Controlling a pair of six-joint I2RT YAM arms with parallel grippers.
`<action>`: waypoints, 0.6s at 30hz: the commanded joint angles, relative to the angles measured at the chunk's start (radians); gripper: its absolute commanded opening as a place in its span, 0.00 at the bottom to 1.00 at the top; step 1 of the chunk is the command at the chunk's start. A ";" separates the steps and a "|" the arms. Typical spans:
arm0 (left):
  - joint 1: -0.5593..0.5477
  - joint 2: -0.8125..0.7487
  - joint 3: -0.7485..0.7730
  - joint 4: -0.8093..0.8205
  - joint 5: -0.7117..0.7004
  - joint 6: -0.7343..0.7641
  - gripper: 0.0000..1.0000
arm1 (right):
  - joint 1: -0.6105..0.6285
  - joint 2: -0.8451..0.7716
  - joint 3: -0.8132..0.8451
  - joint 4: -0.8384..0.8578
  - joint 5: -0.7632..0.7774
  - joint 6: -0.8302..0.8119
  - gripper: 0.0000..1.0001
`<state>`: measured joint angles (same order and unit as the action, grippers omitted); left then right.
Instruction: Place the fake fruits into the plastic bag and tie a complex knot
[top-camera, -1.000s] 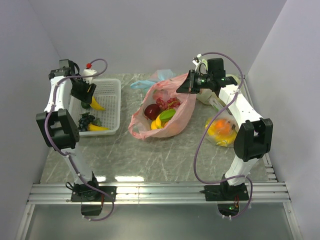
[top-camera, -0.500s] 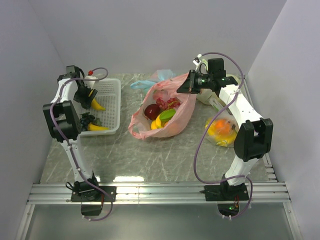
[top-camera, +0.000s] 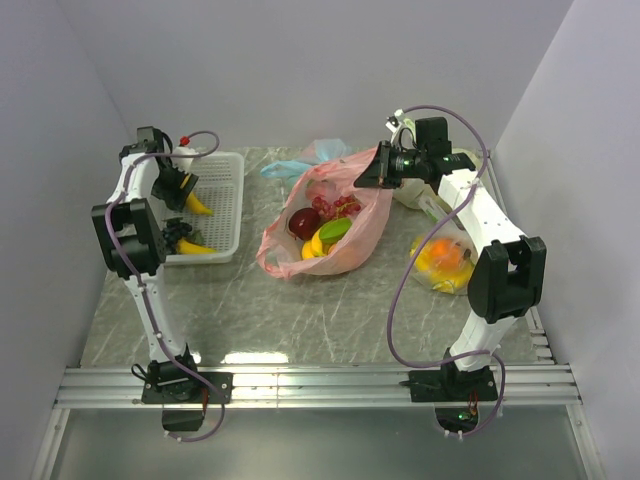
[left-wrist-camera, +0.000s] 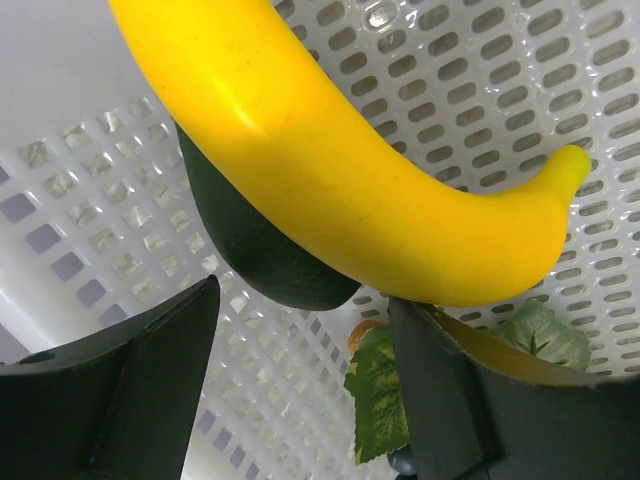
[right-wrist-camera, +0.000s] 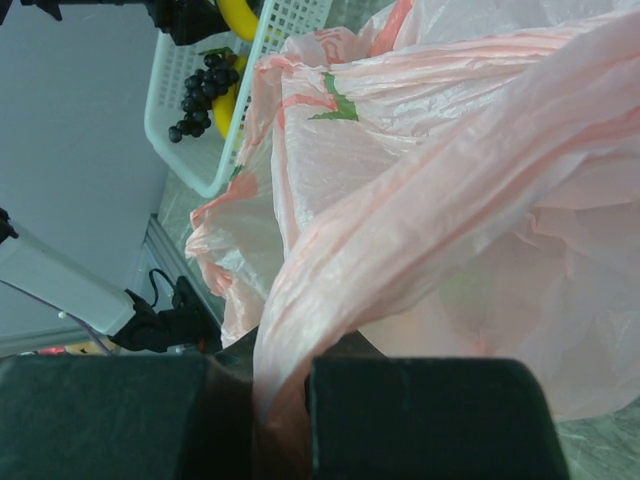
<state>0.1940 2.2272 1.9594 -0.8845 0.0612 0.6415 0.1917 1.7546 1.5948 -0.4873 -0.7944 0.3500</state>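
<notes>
My left gripper (top-camera: 184, 186) is open inside the white basket (top-camera: 222, 170), just above a yellow banana (top-camera: 198, 205). In the left wrist view the banana (left-wrist-camera: 330, 170) fills the top, lying over a dark green piece (left-wrist-camera: 262, 255), just beyond my open gripper (left-wrist-camera: 300, 390). Dark grapes (top-camera: 180, 232) and a second banana (top-camera: 196, 247) lie lower in the basket. My right gripper (top-camera: 366, 172) is shut on the rim of the pink plastic bag (top-camera: 352, 250), holding it open. It pinches a twisted pink strip (right-wrist-camera: 300, 330). Inside lie a dark red apple (top-camera: 303, 222), red grapes (top-camera: 337, 206), a green piece (top-camera: 336, 230) and a yellow piece (top-camera: 315, 246).
A light blue bag (top-camera: 308, 157) lies behind the pink bag. A clear bag with orange and yellow fruit (top-camera: 445, 260) sits by the right arm. Grey walls close in on the left, back and right. The right wrist view shows the basket (right-wrist-camera: 190, 150) and dark grapes (right-wrist-camera: 205, 90).
My left arm has swung right and its gripper has shifted over the basket to the banana. The right arm and the bag have not moved.
</notes>
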 joint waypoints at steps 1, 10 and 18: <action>-0.011 0.014 -0.065 0.160 0.172 -0.060 0.75 | -0.009 -0.033 -0.013 0.010 0.003 -0.014 0.00; 0.015 -0.132 -0.194 0.231 0.474 -0.011 0.64 | -0.011 -0.040 -0.006 0.007 0.004 -0.022 0.00; 0.024 -0.161 -0.148 0.242 0.496 -0.038 0.74 | -0.009 -0.041 -0.012 0.006 0.001 -0.028 0.00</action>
<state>0.2089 2.1086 1.7535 -0.6891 0.5266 0.6376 0.1913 1.7546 1.5890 -0.4923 -0.7944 0.3420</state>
